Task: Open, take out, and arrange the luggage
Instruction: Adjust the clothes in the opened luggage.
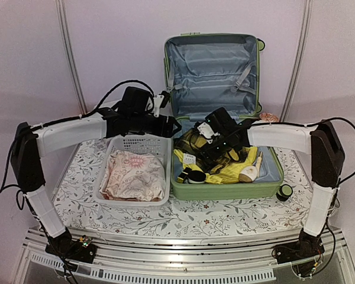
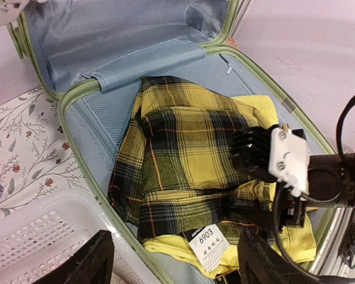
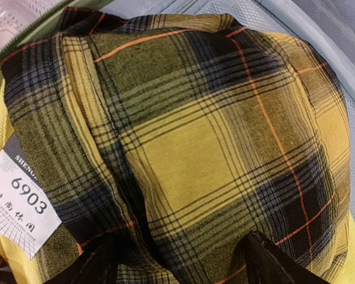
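Note:
The light-green luggage (image 1: pixel 225 190) lies open on the table, its lid (image 1: pixel 213 68) standing upright at the back with grey-blue lining. A yellow-and-black plaid garment (image 2: pixel 183 148) is heaped in the base on top of yellow clothing (image 1: pixel 231 171), with a white tag (image 2: pixel 209 242) marked 6903. My right gripper (image 3: pixel 186 266) is down on the plaid garment (image 3: pixel 189 136), jaws wide, with cloth bulging between the fingertips. My left gripper (image 2: pixel 176 263) hovers open over the luggage's left rim (image 2: pixel 77 94), next to the basket, holding nothing.
A white perforated basket (image 1: pixel 161 195) left of the luggage holds a crumpled patterned bundle (image 1: pixel 133 174). A cream bottle-like item (image 1: pixel 250 171) and a black round item (image 1: pixel 195 176) lie in the luggage. A small round black-and-green object (image 1: pixel 284 191) sits at the luggage's right corner.

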`<state>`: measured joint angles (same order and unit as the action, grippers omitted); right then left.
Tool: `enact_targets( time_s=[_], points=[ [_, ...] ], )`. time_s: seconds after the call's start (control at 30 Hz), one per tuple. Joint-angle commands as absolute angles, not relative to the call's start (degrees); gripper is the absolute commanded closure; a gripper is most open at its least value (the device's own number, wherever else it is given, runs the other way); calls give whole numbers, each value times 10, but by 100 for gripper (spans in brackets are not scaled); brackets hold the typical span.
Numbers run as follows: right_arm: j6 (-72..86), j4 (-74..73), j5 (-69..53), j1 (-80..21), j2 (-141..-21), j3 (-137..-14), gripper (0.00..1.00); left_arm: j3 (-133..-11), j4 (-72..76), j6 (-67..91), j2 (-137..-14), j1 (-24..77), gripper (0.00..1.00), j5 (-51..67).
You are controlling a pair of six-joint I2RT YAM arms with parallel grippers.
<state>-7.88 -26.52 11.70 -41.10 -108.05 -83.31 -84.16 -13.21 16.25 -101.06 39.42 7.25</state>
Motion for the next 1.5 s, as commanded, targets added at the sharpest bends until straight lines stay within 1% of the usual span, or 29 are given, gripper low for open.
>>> enact_targets(
  time_s=[0.0,0.03,0.17,0.27,0.3,0.4,0.6,0.87,0.97,1.27,1.47],
  points=[
    [-139,-278,211,-426,-1130,-865,27,-819,-144,146,-985,388,26,67],
    [-145,-273,214,-428,-1134,-869,31,-814,-142,146,-981,387,26,66],
    [-150,-262,227,-431,-1133,-882,62,-797,-135,148,-971,383,26,66],
    [-141,-258,226,-430,-1104,-883,86,-790,-135,147,-963,382,26,67],
    [-137,-258,222,-430,-1091,-882,90,-788,-136,146,-961,382,26,66],
    [-119,-271,200,-430,-1052,-883,95,-783,-136,143,-956,382,26,65],
    [-76,-330,175,-430,-1005,-899,96,-777,-137,140,-952,381,26,73],
    [-35,-397,151,-430,-999,-918,95,-764,-126,144,-951,381,26,88],
    [-23,-407,133,-430,-1003,-917,93,-763,-124,146,-953,381,26,95],
    [-4,-346,35,-430,-1038,-913,92,-778,-109,158,-979,381,26,124],
    [39,-252,-38,-430,-1055,-875,93,-801,-110,159,-996,379,26,132]
  ],
)
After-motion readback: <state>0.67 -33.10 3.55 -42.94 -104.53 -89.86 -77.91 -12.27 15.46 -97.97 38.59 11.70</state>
